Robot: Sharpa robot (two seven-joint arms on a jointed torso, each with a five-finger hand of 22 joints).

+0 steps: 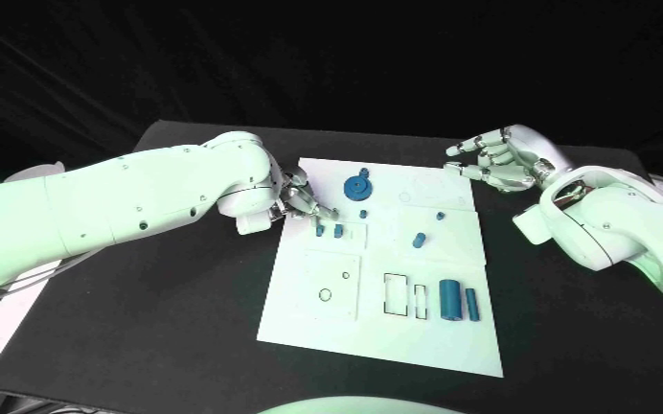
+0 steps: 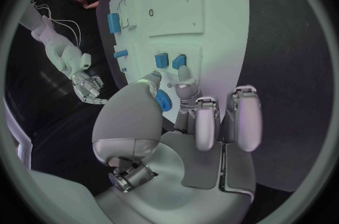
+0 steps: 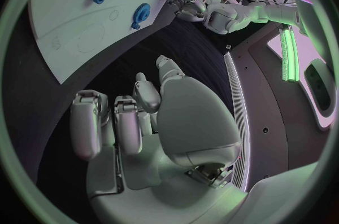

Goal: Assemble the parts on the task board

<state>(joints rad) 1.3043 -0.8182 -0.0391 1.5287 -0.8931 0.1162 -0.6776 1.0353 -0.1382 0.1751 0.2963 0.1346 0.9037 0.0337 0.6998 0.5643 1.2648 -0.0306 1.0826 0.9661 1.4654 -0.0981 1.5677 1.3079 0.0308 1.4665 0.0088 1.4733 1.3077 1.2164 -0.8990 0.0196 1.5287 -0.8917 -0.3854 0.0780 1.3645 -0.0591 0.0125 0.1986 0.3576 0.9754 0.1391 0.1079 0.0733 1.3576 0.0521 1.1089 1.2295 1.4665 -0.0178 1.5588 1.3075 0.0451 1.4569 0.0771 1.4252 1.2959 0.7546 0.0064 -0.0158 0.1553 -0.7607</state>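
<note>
the task board (image 1: 331, 323) carries about eight blue parts; assembly looks early. two small blocks (image 1: 329, 231) stand at the left hand (image 1: 302, 200) fingertips, which are apart, holding nothing. one gear (image 1: 358, 187) lies just beyond. the right hand (image 1: 494, 159) hovers off-board, empty, loosely curled.
</note>
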